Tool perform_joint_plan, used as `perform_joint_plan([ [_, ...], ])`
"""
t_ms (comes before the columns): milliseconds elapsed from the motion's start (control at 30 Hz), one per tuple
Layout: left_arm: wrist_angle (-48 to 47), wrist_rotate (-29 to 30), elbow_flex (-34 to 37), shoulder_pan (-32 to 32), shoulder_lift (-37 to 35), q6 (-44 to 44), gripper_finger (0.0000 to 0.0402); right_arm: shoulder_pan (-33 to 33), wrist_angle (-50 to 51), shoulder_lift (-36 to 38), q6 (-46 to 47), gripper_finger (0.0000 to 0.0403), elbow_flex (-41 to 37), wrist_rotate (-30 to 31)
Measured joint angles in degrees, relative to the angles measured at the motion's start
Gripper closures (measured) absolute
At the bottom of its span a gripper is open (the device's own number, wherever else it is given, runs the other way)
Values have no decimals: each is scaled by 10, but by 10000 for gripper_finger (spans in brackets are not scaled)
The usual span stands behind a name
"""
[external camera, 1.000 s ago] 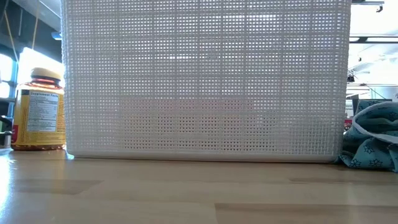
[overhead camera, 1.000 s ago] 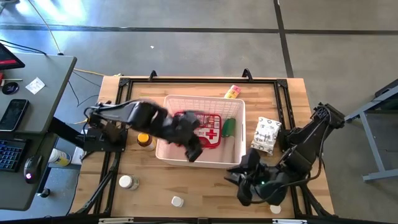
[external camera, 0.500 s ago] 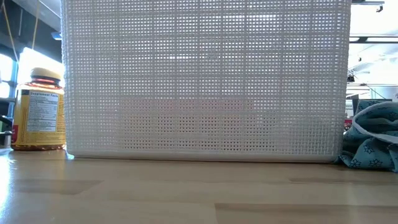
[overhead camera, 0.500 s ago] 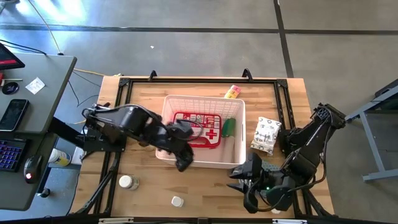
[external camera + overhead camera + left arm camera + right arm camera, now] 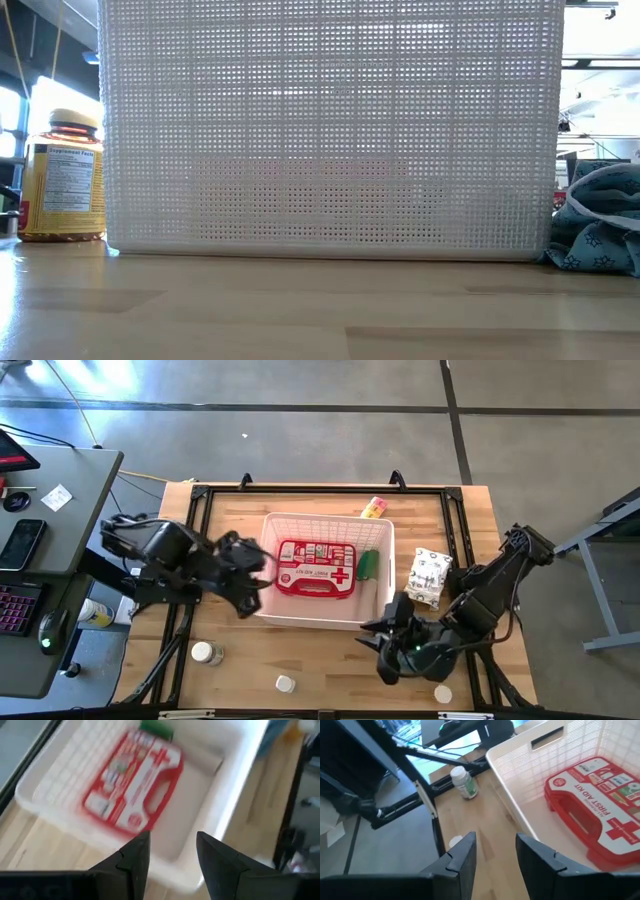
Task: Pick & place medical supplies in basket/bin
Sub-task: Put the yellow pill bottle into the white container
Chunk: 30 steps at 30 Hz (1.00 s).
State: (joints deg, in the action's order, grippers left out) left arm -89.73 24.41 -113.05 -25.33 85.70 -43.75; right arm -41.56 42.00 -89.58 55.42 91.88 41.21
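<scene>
Red first-aid case point(image 5: 316, 568) lies flat in the basket point(image 5: 268, 605), just ahead of your left end effector point(image 5: 245, 575), whose fingers stand apart, empty. It should be rigid and light; take its moulded handle. Right end effector point(image 5: 385, 650) hovers parted, empty.

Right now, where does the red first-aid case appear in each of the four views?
High view: the red first-aid case lies flat inside the white basket, at picture centre.
Low view: a faint reddish patch through the basket's mesh wall, left of centre.
Left wrist view: upper centre, blurred, inside the basket.
Right wrist view: right side, inside the basket.
Shared landmark: the white basket.
</scene>
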Motion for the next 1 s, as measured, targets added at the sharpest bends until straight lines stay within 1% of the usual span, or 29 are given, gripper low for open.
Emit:
perform_joint_plan([
  [133,-3,0,121,7,-101,-35,206,22,-2,0,0,274,0,-1],
  [233,-3,-4,190,6,-176,-86,206,42,-2,0,-2,274,0,1],
  [367,-3,-42,262,6,-243,-152,206,78,-2,0,-4,274,0,-6],
  [467,-2,-47,312,6,-275,-166,206,110,-5,0,-2,274,0,-52],
  [533,-3,-46,340,6,-290,-161,206,131,-23,0,-6,274,0,-103],
  [600,-4,-42,363,7,-298,-148,206,150,-40,0,-30,274,0,-158],
  [667,-2,-43,378,24,-300,-128,206,172,-57,0,-51,274,0,-194],
  [700,-2,-52,384,37,-300,-117,203,184,-62,0,-58,274,0,-205],
  [767,-2,-94,399,64,-304,-96,191,209,-77,0,-64,274,0,-219],
  [833,-2,-125,417,86,-316,-77,169,236,-94,0,-64,274,0,-241],
  [933,-4,-134,442,119,-336,-40,126,266,-110,0,-64,274,0,-280],
  [1000,-2,-134,455,143,-346,-15,97,278,-116,0,-63,274,0,-289],
])
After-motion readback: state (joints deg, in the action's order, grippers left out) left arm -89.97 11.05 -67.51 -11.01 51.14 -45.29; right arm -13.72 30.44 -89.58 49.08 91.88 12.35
